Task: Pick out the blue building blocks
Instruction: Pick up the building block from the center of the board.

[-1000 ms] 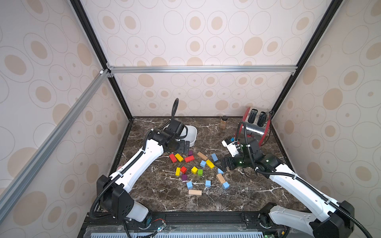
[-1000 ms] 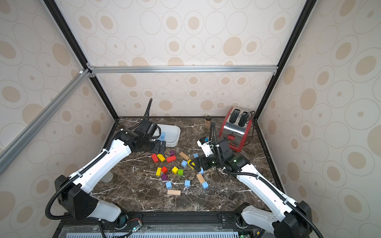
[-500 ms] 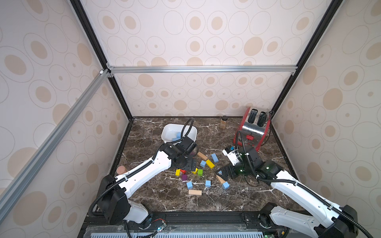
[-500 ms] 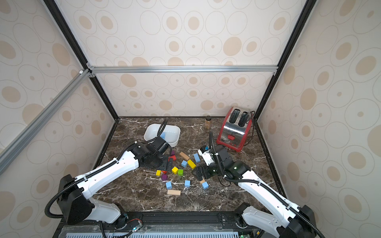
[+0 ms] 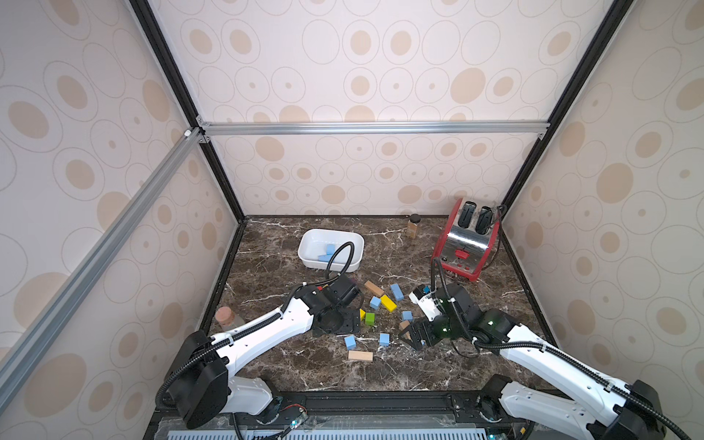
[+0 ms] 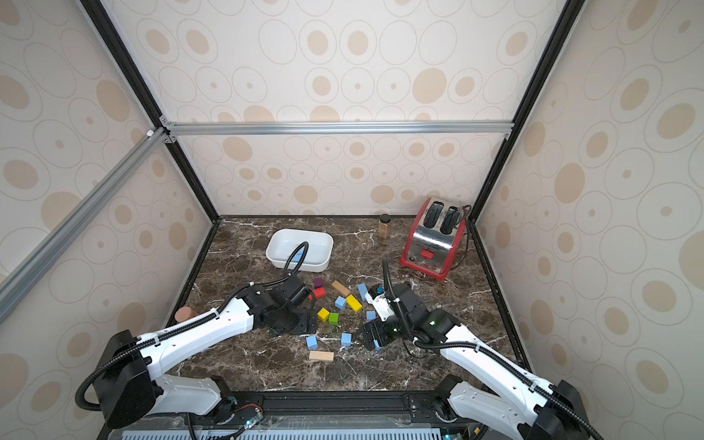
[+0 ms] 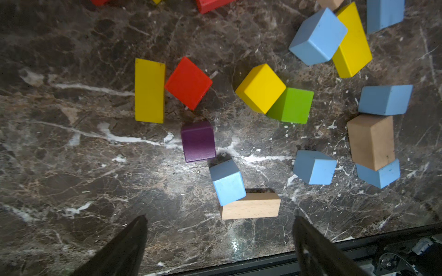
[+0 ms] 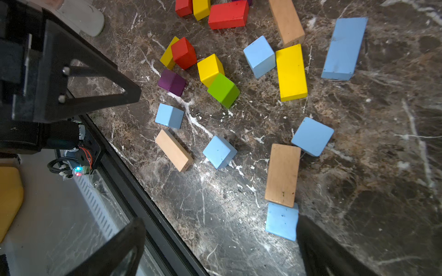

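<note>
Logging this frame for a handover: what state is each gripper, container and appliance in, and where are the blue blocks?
Left gripper, open, empty.
Right gripper, open, empty.
Dish, upright, holds blue blocks.
Loose blue blocks, six on the table, none gripped.
Toaster, upright, slots look empty.
Jar, upright, capped.

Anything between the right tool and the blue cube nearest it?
Nothing visible. The right tool is open, with the blue cube just inside one finger. A tan brick touches the cube's far side, not in the approach path.
</note>
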Motion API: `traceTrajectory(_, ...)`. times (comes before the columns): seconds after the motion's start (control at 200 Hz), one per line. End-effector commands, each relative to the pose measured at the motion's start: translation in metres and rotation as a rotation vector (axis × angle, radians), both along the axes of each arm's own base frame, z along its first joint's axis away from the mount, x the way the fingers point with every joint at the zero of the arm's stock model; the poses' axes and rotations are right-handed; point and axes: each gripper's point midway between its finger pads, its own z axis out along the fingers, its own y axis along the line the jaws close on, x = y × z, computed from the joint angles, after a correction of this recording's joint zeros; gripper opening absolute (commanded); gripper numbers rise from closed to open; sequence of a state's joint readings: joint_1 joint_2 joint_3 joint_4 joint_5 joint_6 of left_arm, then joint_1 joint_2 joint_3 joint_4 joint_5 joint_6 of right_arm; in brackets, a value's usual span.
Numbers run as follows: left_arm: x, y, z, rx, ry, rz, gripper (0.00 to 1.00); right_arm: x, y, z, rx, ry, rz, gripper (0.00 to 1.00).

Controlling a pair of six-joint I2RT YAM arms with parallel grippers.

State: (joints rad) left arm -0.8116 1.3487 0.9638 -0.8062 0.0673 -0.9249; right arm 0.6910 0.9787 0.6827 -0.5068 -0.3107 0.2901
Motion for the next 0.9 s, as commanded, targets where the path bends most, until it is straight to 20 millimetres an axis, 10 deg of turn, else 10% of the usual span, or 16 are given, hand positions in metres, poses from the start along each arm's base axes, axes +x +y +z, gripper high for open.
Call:
traceTrajectory(0.0, -0.001, -0.009, -0.004, -0.033, 0.011, 0.039, 0.93, -0.005, 0.007, -0.004, 0.043, 0.001, 0.001, 1.00)
traceTrajectory(0.896, -0.013, -0.019, -0.062, -0.005, 0.148, 0.074, 0.81, 0.003, 0.017, -0.020, 0.134, -0.053, -0.054, 1.00)
